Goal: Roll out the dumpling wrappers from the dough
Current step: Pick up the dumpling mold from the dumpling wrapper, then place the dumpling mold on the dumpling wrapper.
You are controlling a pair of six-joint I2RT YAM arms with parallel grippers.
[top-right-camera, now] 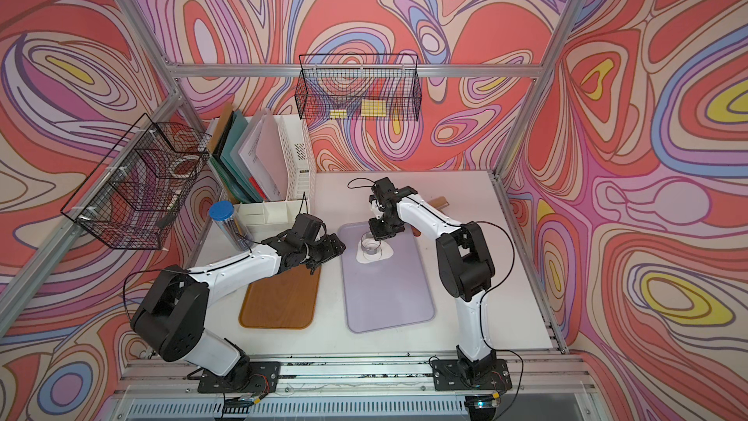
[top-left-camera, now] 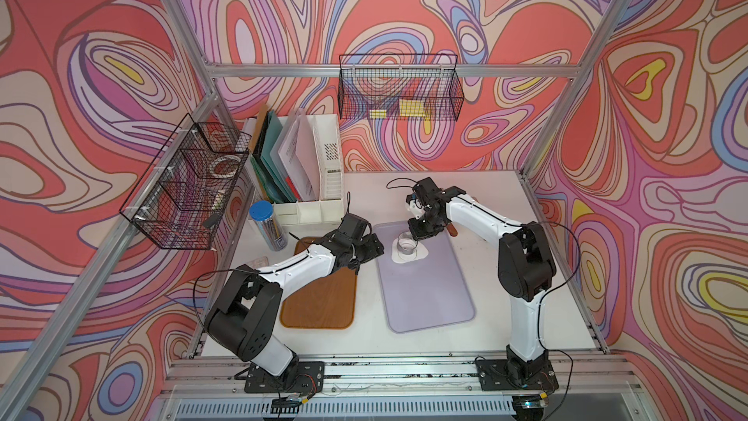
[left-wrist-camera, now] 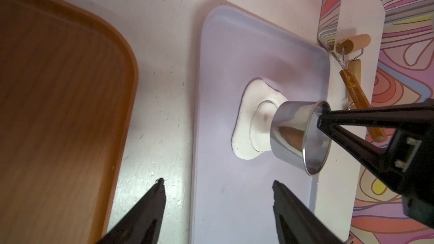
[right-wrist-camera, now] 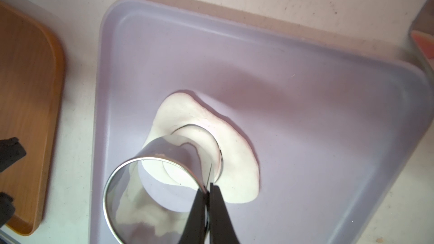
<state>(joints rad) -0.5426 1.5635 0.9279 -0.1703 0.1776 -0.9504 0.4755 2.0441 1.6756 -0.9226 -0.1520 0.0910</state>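
A flat, ragged sheet of white dough (top-left-camera: 421,254) (top-right-camera: 386,255) (left-wrist-camera: 243,123) (right-wrist-camera: 239,160) lies at the far end of the lavender tray (top-left-camera: 425,297) (top-right-camera: 384,297) (left-wrist-camera: 234,195) (right-wrist-camera: 305,113). A neat round dumpling wrapper (left-wrist-camera: 261,125) (right-wrist-camera: 202,139) is outlined inside the sheet by a circular cut. My right gripper (top-left-camera: 417,232) (top-right-camera: 378,232) (right-wrist-camera: 207,187) is shut on the rim of a small steel cup (top-left-camera: 406,245) (top-right-camera: 370,245) (left-wrist-camera: 296,134) (right-wrist-camera: 169,149), held tilted just over the dough. My left gripper (top-left-camera: 378,249) (top-right-camera: 340,249) (left-wrist-camera: 217,183) is open and empty at the tray's left edge.
A wooden tray (top-left-camera: 319,305) (top-right-camera: 279,301) (left-wrist-camera: 58,90) lies left of the lavender one. A rolling pin (left-wrist-camera: 352,43) (top-right-camera: 439,201) rests behind the right arm by the wall. A blue-capped tube (top-left-camera: 265,224) and a file organiser (top-left-camera: 307,155) stand at the back left.
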